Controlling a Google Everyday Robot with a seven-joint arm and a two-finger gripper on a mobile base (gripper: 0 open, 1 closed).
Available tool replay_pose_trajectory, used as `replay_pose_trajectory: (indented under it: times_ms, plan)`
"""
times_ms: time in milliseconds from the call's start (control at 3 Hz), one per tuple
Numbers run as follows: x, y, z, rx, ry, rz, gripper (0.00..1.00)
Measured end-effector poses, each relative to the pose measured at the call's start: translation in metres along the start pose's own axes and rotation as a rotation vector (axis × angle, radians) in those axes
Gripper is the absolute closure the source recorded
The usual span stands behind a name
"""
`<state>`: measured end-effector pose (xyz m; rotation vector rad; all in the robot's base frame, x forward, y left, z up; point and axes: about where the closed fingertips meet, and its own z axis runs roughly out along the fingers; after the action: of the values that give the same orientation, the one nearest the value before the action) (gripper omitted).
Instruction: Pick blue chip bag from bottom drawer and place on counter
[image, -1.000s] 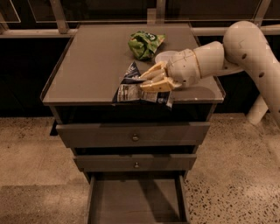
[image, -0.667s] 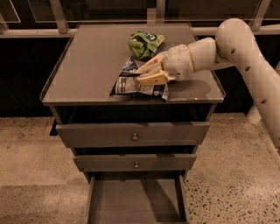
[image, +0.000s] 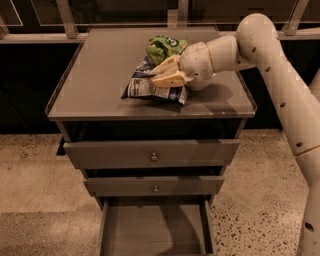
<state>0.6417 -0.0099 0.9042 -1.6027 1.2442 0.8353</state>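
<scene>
The blue chip bag, dark blue foil with a white label, lies crumpled on the counter near its middle. My gripper reaches in from the right and is opening at the bag's right end, one finger above it and one below, low over the counter top. The bottom drawer stands pulled open below, and its flat grey floor is bare.
A bright green snack bag lies on the counter just behind the gripper. My pale arm runs down the right side of the cabinet. Two shallower drawers with round knobs are closed above the open one. Speckled floor surrounds the cabinet.
My gripper has carried the blue chip bag a little farther back from the counter's front edge, closer to the green bag.
</scene>
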Motion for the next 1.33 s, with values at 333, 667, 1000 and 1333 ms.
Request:
replay_pose_trajectory:
  times_ms: [333,667,1000,1333]
  plan:
    - [0.0000,0.0000,0.0000,0.000,0.000,0.000,0.58]
    - [0.0000,0.0000,0.0000,0.000,0.000,0.000,0.35]
    - [0.0000,0.0000,0.0001,0.000,0.000,0.000,0.12]
    - [0.0000,0.0000,0.0001,0.000,0.000,0.000,0.00]
